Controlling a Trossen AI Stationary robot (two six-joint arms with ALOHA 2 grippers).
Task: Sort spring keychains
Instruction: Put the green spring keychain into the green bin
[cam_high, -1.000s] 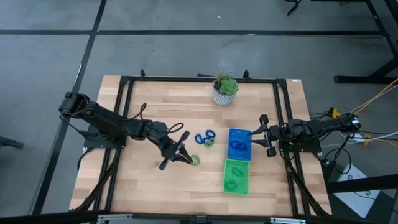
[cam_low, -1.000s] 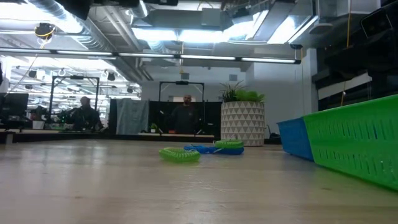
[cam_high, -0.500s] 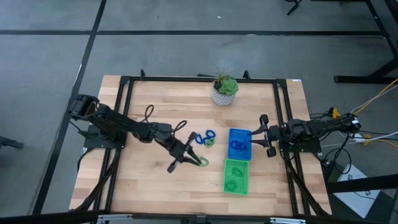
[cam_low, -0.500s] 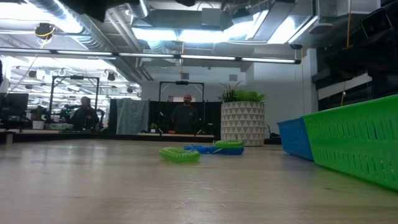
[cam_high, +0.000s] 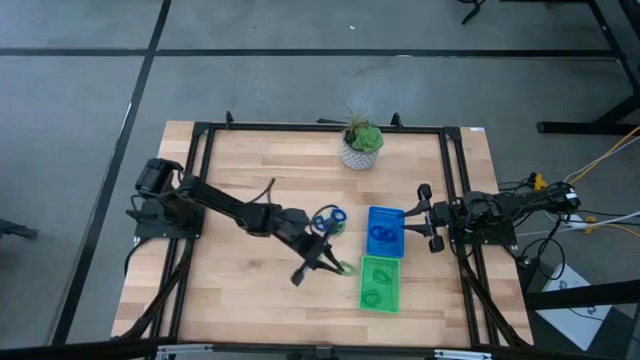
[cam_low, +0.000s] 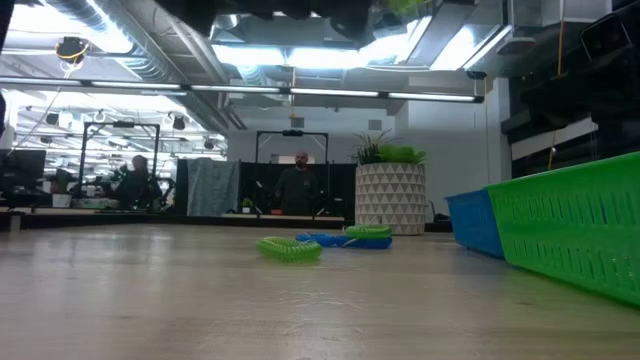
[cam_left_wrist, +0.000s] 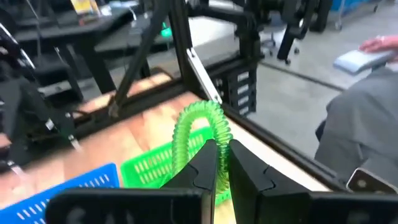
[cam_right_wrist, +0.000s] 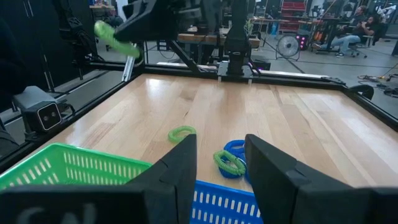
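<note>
Reaching across the wooden table, my left gripper is clamped on a green spring keychain, held in the air beside the green tray. My right gripper waits, fingers parted. Looks light, springy; pinching one coil strand seems enough.

Bare wood across the table's left half, potted plant at far edge, blue tray and green tray blocking right of centre
</note>
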